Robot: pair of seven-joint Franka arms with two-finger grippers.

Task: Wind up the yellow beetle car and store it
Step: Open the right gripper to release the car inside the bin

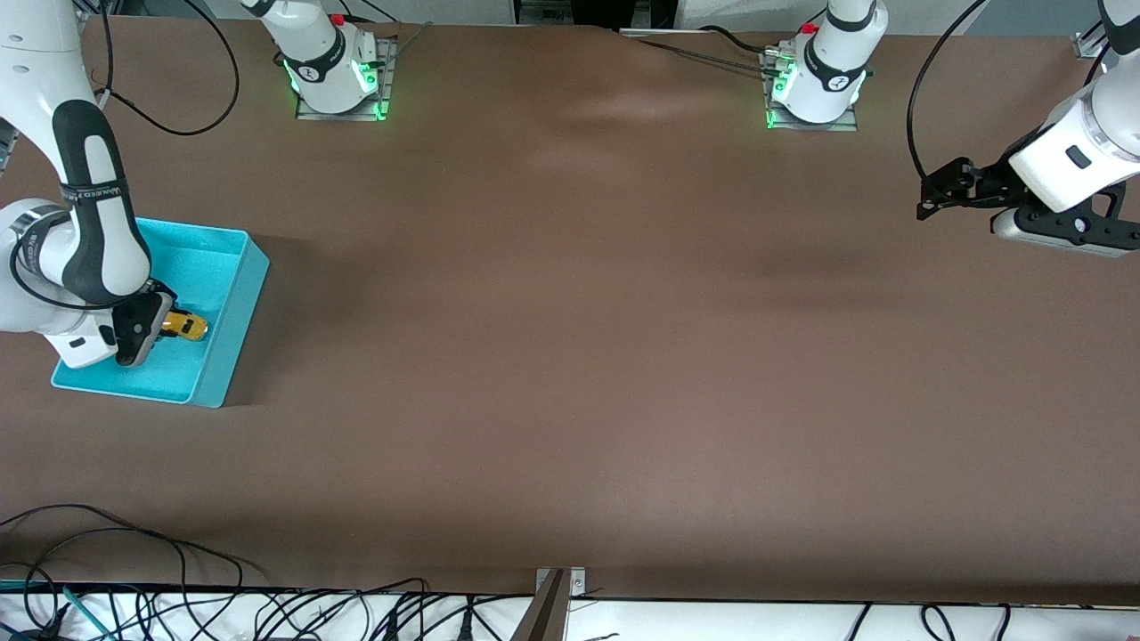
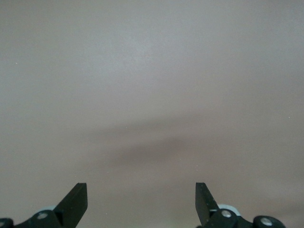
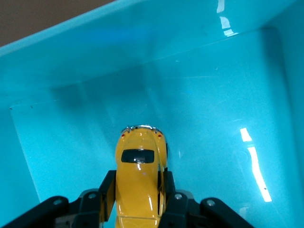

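Note:
The yellow beetle car (image 1: 185,326) (image 3: 137,175) is a tiny rounded toy with a dark rear window. My right gripper (image 1: 167,326) (image 3: 137,183) is shut on the car, its black fingers (image 3: 107,190) pressed to the car's two sides. It holds the car inside the teal bin (image 1: 227,334) (image 3: 199,90), low over the bin's floor; whether the wheels touch the floor is hidden. My left gripper (image 1: 926,198) (image 2: 141,199) hangs open over the bare brown table at the left arm's end, with nothing between its fingers.
The teal bin stands at the right arm's end of the table, and its walls rise around the car and the gripper. Brown tabletop (image 1: 570,356) spreads between the two arms. Cables (image 1: 178,596) lie along the table edge nearest the front camera.

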